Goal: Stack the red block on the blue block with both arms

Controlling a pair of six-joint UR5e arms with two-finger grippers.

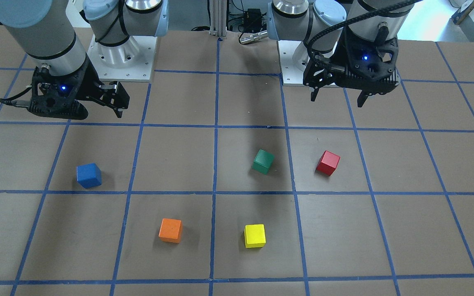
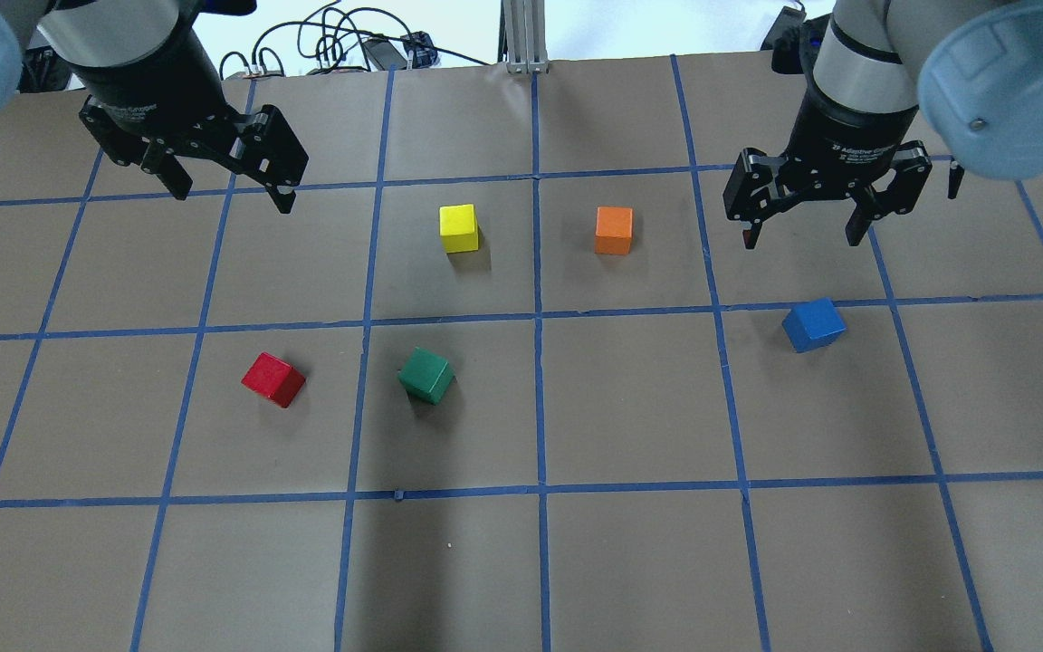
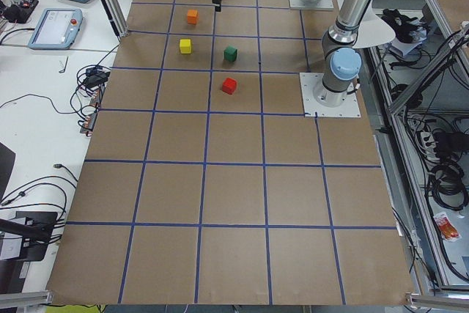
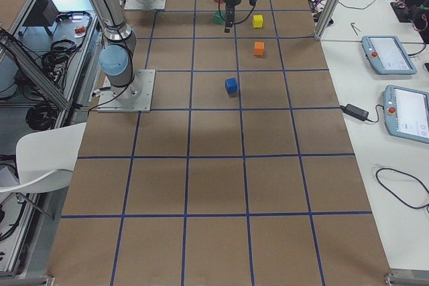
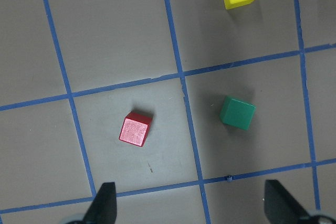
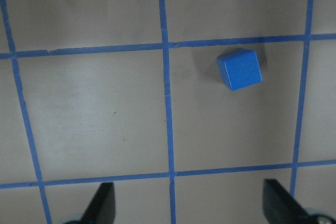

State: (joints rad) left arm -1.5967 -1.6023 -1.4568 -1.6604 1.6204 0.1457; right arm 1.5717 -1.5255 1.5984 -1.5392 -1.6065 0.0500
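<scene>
The red block (image 2: 272, 379) lies on the table on my left side, next to the green cube; it also shows in the front view (image 1: 328, 163) and the left wrist view (image 5: 135, 129). My left gripper (image 2: 234, 195) hangs open and empty above the table, beyond the red block and apart from it. The blue block (image 2: 813, 325) lies on my right side and shows in the front view (image 1: 89, 175) and the right wrist view (image 6: 239, 69). My right gripper (image 2: 800, 237) hangs open and empty above the table, just beyond the blue block.
A green cube (image 2: 425, 375) lies right of the red block. A yellow cube (image 2: 459, 228) and an orange cube (image 2: 613, 230) lie farther out near the middle. The arm bases (image 1: 121, 53) stand at the table's robot side. Blue tape lines grid the brown tabletop.
</scene>
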